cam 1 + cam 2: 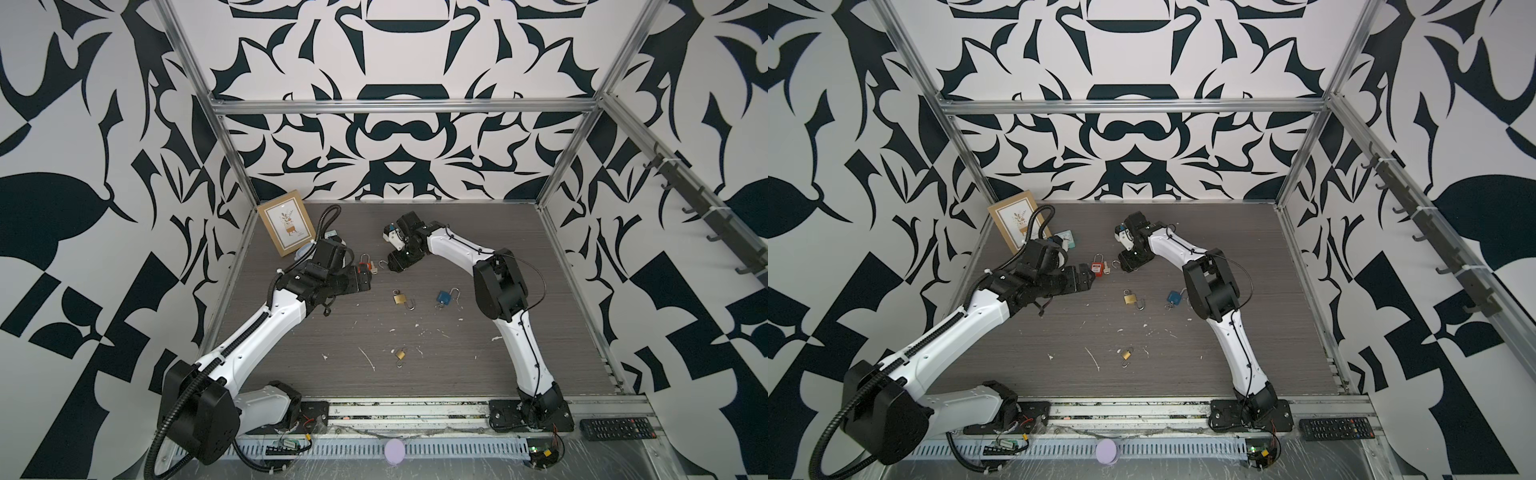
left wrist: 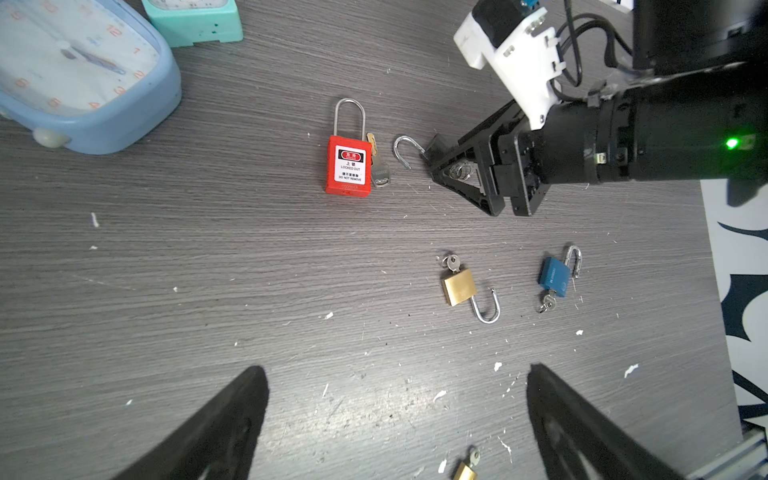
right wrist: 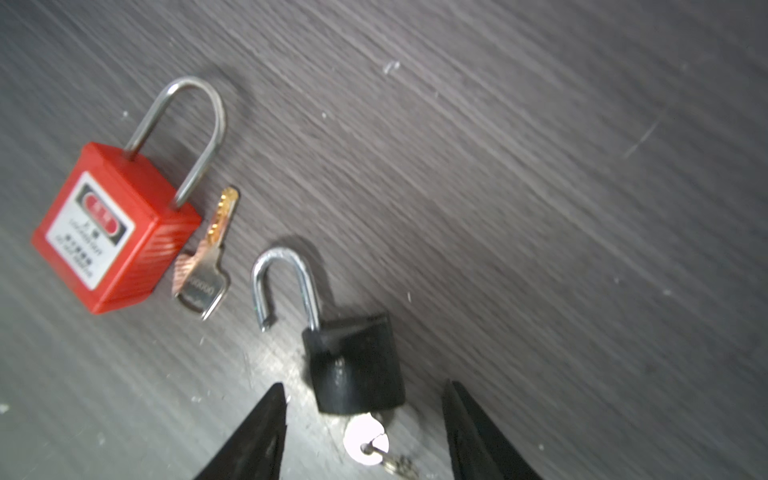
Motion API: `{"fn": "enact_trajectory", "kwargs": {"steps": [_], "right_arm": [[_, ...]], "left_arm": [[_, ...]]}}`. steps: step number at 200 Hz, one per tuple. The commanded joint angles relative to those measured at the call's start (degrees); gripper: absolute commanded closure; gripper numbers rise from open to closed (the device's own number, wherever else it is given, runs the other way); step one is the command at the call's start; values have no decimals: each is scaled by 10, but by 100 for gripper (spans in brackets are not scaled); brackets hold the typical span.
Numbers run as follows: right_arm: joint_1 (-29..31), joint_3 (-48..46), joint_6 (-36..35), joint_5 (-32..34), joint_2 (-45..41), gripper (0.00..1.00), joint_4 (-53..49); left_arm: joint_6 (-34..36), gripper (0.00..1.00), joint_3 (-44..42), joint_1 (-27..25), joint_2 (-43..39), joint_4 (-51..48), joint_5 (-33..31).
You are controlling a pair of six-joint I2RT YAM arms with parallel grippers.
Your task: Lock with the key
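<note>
Right wrist view: right gripper (image 3: 365,385) jaws apart astride black padlock (image 3: 353,365); likely rigid, dense, slippery; grasp its flat flanks.

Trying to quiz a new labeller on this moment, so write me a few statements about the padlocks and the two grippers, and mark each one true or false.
1. The black padlock lies between the fingers of the right gripper. True.
2. The black padlock's shackle is pushed shut. False: it is swung open, with one end free of the body.
3. The red padlock has its key in it. False: the key lies loose on the table beside the lock.
4. The left gripper is open and holds nothing. True.
</note>
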Motion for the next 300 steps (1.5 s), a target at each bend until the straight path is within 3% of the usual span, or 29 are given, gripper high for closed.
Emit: {"fn": "enact_trajectory", "kwargs": {"steps": [1,86,116,142,174,198,257,300], "right_arm": [[17,17,-16,64,14,40,-24],[20,8,22,95,16,64,-22],[20,-35,102,125,-16,65,-18],[21,-107,219,158,-62,65,4],[20,-179,355,144,-101,63,28],[21,-224,414,107,-121,61,76],[17,-240,391,21,-169,43,125],[-17,-318,382,-32,-245,39,170]], "left_arm": [[-4,0,-9,-1,-9,-12,-9],[-4,0,-16,-1,-15,-13,-13],[-6,0,-18,-2,-17,-11,-13],[-7,0,-19,-1,-13,-5,-10],[-6,0,-13,-1,3,2,0],[-6,0,-8,-2,10,3,5],[-6,0,5,-4,7,-1,-2],[-10,0,35,-26,45,-4,-20]]}}
